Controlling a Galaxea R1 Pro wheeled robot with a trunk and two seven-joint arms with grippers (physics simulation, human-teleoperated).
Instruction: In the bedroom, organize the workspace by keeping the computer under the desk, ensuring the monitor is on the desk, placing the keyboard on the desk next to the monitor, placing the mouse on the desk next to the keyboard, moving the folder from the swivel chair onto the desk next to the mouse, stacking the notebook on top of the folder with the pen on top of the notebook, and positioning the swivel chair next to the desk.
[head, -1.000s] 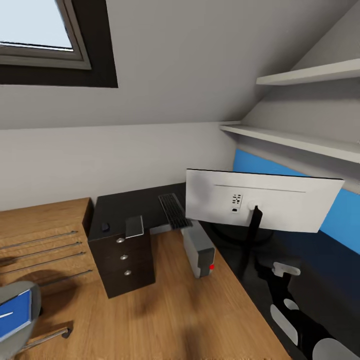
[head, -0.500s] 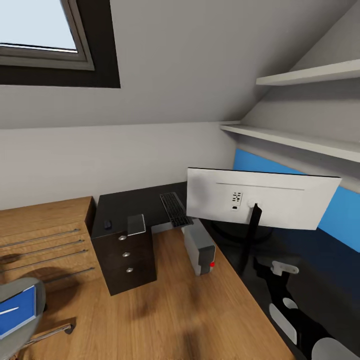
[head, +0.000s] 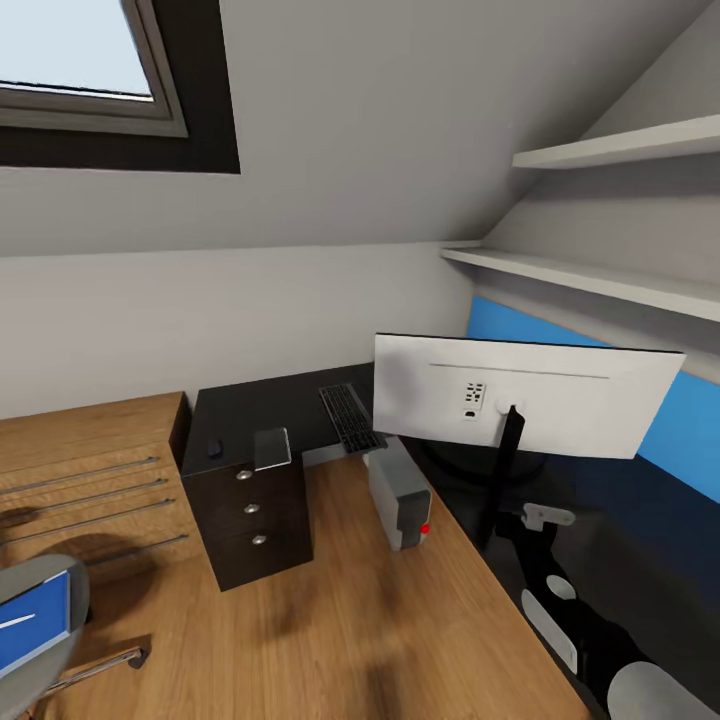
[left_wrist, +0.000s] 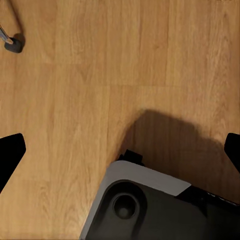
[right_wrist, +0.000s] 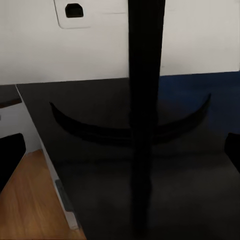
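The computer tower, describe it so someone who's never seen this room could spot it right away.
Find the black L-shaped desk under the sloped wall. On the wood floor in its inner corner, below the keyboard, stands the computer. It is a light grey box with a red spot, unlike the black drawer unit with silver knobs.

The head camera looks forward and down from up high into the corner of the room. It sees the black desk (head: 250, 410), the back of the white monitor (head: 525, 395) close by, and the wood floor (head: 350, 620) below.

The left wrist camera points straight down at the floor (left_wrist: 90, 90) from close up, over a grey robot part (left_wrist: 150, 205).

The right wrist camera sits very near the monitor (right_wrist: 190, 35). It faces the thin black stand (right_wrist: 145, 115) and the desk top (right_wrist: 200, 175).

The head and right wrist cameras both see the monitor's back and its stand (head: 500, 480). The head and left wrist cameras both see the wood floor
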